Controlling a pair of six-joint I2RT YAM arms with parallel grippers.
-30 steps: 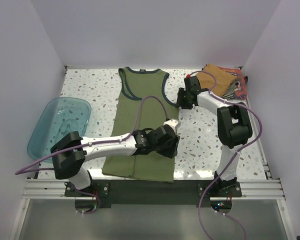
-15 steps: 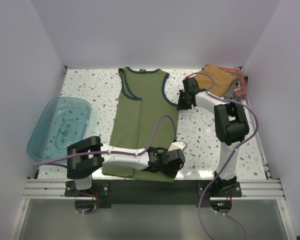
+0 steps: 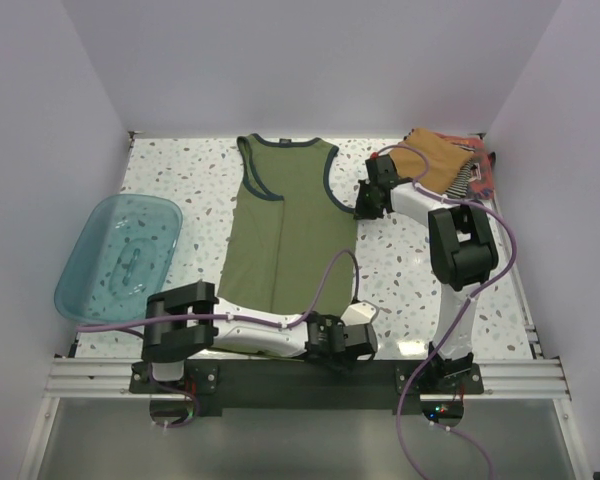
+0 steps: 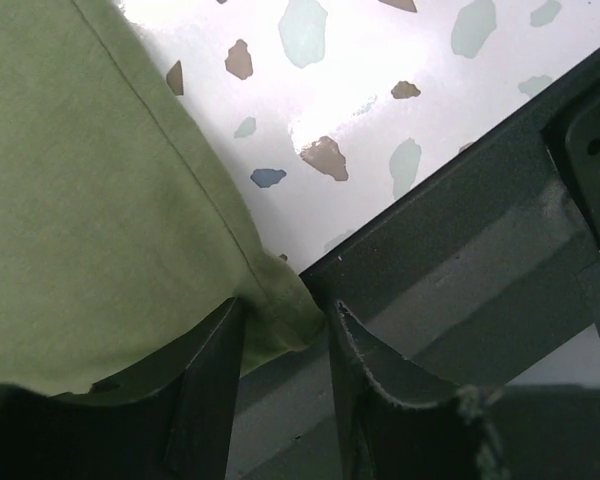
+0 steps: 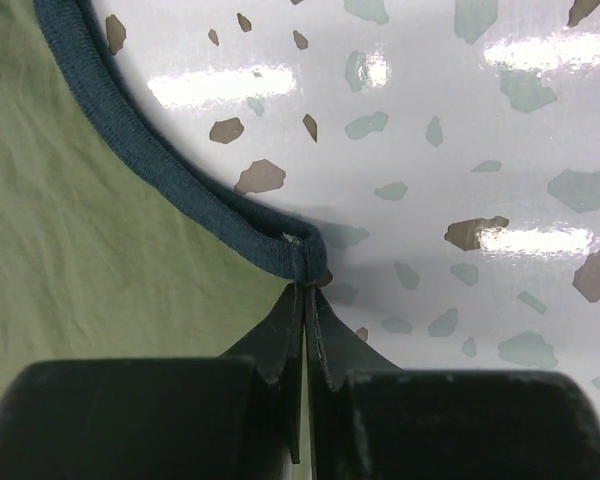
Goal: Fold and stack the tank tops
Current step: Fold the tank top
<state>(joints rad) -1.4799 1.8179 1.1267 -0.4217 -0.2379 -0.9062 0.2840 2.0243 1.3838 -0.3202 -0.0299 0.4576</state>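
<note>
An olive green tank top with navy trim lies flat in the middle of the table, neck toward the back. My left gripper is at its near right hem corner. In the left wrist view the open fingers straddle that corner of the green cloth, which hangs over the table's edge. My right gripper is at the shirt's right underarm, and its jaws are shut on the cloth edge where the navy trim ends. More tank tops sit piled at the back right, a tan-brown one on top with striped and reddish cloth beneath.
A translucent teal tub stands at the left of the table. The black front rail runs right beside the left gripper. White walls close in the table on three sides.
My left gripper has travelled from the lower part of the shirt's right side edge down to the near right hem corner. My right gripper has closed on the shirt's underarm edge.
</note>
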